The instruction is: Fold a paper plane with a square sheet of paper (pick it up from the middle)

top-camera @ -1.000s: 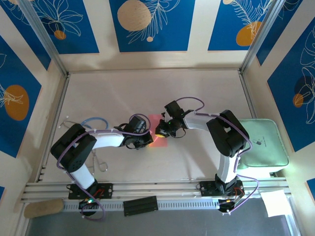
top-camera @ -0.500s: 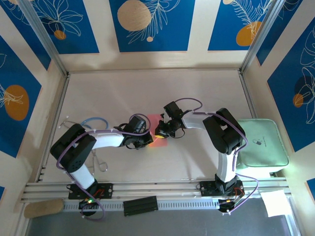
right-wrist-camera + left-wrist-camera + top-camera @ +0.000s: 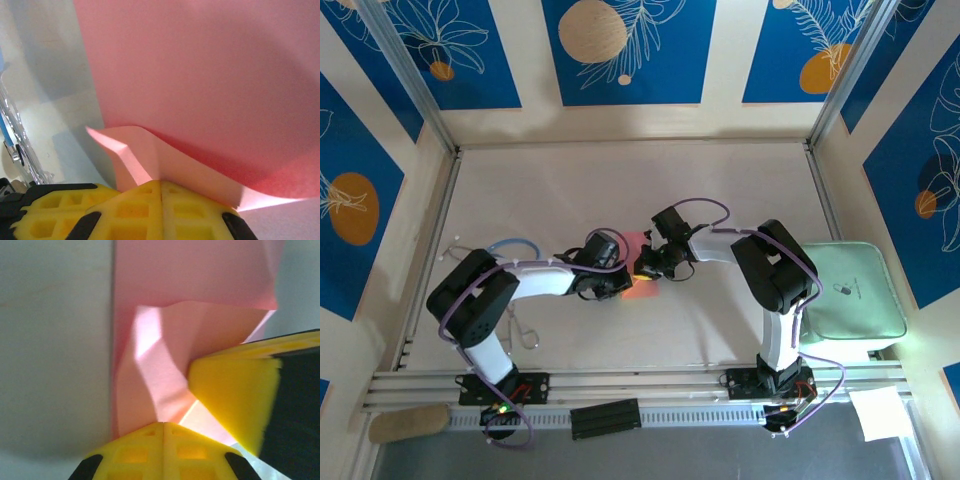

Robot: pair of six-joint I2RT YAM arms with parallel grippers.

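I find both arms reaching inward from their bases, elbows raised, forearms low, wrists converging at centre. Left gripper [image 3: 163, 426]: pads pressed flat together, the square sheet of paper [image 3: 200, 285] pinched between them. Right gripper [image 3: 161, 184]: likewise clamped on the sheet's edge, just beside the left gripper.

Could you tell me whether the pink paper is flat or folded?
Partly folded: the pink paper shows a raised, creased flap at the left claw.
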